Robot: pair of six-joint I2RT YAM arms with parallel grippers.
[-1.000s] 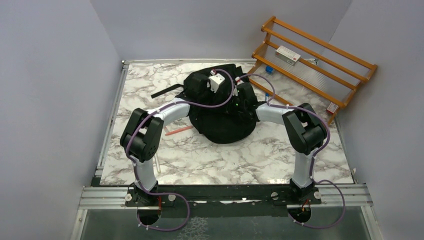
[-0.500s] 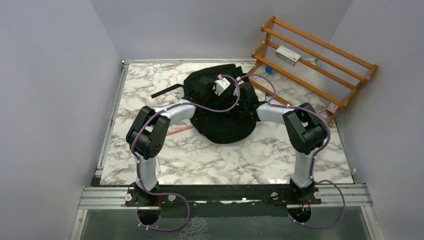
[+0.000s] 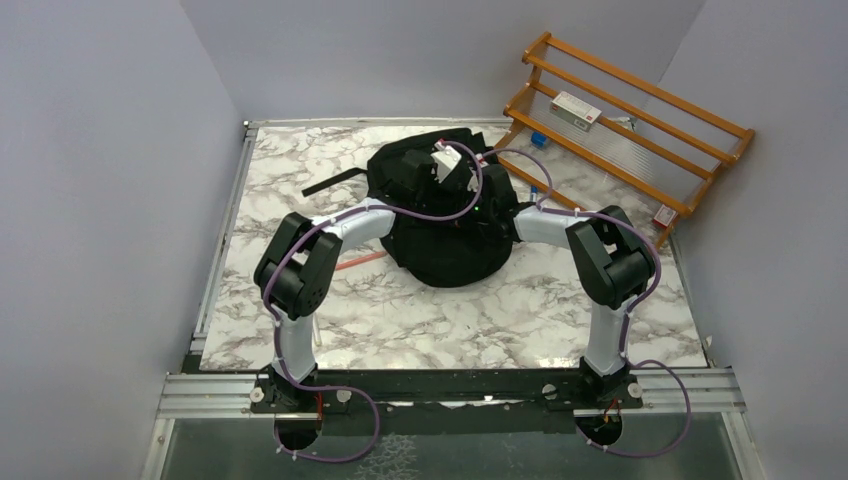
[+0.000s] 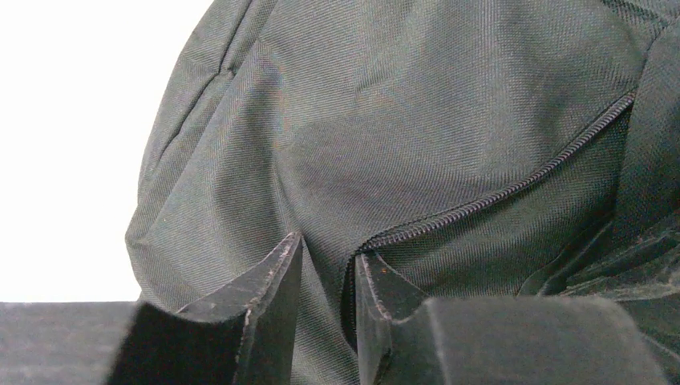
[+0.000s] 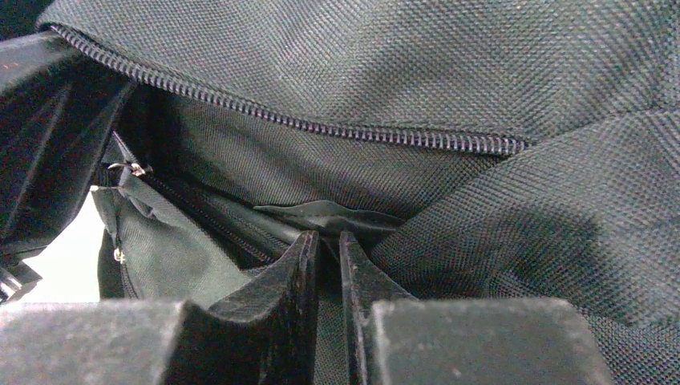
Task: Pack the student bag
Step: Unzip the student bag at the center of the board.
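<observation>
At the far middle of the table [image 3: 400, 320], the bag [image 3: 450, 258] is reached over by both arms. The left gripper [image 4: 325, 313], spread wide a second ago, is now closing on a fold of bag cloth beside the zip [image 4: 497, 192]. The right gripper [image 5: 329, 301] is kept nipped on cloth at the opening. A two-sided hold for spreading the mouth is judged nearly set.

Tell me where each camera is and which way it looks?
Top external: high behind the arm bases, looking down on the table, backpack and wooden rack; both arms show.
Left wrist: on the left arm, nose-close to the backpack's zipper; its two fingers show at the bottom.
Right wrist: on the right arm, facing a zipper on the backpack; its fingers show too.
Shared: all three see the backpack.
</observation>
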